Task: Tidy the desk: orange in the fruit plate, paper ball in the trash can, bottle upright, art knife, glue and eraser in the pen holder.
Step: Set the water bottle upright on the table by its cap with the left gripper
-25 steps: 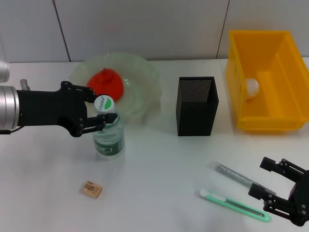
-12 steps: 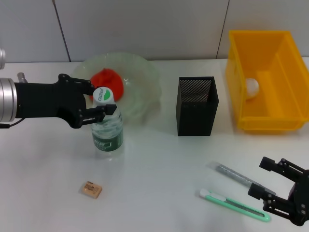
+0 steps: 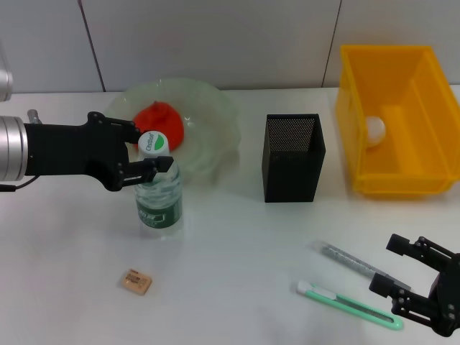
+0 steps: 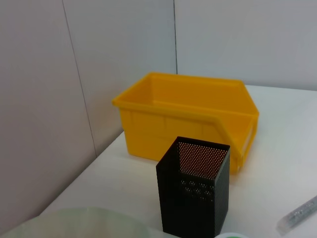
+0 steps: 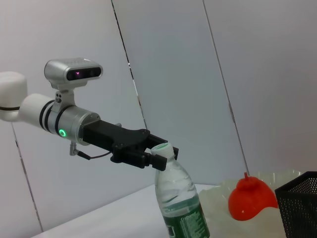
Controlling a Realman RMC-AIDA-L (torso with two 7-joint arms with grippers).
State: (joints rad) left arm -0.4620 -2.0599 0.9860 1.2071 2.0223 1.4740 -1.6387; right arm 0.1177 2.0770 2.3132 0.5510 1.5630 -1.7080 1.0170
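The clear bottle [image 3: 159,198] with a white and green cap stands upright on the table in front of the fruit plate [image 3: 212,118]. My left gripper [image 3: 151,149] is shut on its neck from the left; the right wrist view shows the same grip [image 5: 151,152] on the bottle [image 5: 179,206]. The orange [image 3: 159,121] lies in the plate. The paper ball [image 3: 375,128] is in the yellow bin [image 3: 431,79]. The eraser [image 3: 135,281] lies at the front left. The green art knife [image 3: 352,305] and the glue [image 3: 356,263] lie at the front right, beside my open right gripper [image 3: 388,267].
The black mesh pen holder [image 3: 293,158] stands mid-table between the plate and the bin, and also shows in the left wrist view [image 4: 195,193] with the bin [image 4: 188,119] behind it. A wall runs along the back of the table.
My left gripper has drawn the bottle's top slightly left and back, setting the bottle straighter. The right arm has not moved.
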